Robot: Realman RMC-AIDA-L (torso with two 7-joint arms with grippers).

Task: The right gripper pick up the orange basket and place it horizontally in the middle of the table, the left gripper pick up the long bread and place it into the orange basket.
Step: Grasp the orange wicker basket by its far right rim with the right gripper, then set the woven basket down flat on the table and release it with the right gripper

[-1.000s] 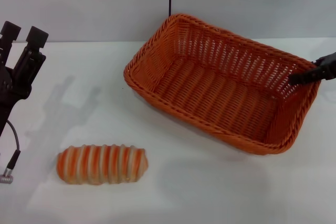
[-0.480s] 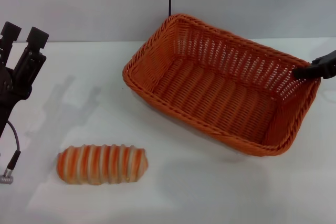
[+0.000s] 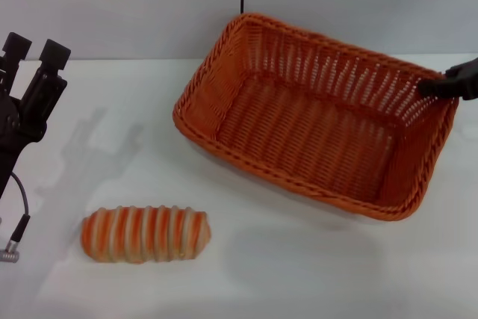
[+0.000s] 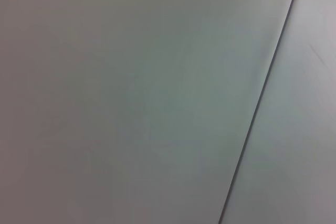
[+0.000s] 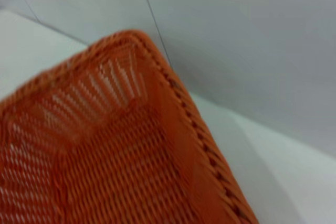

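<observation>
Grey wall backs the white table (image 3: 299, 274), where the orange basket (image 3: 314, 121) sits right of centre, its long axis running diagonally from far-left to near-right, not yet horizontal. The right claw (image 3: 441, 86) pinches the basket's far right rim corner, so turning it square pivots on that corner. The long bread (image 3: 146, 234) lies crosswise near the front left, well apart from the basket. The left claw (image 3: 33, 50) hangs spread beyond the bread, clearly the nearer arm for it.
</observation>
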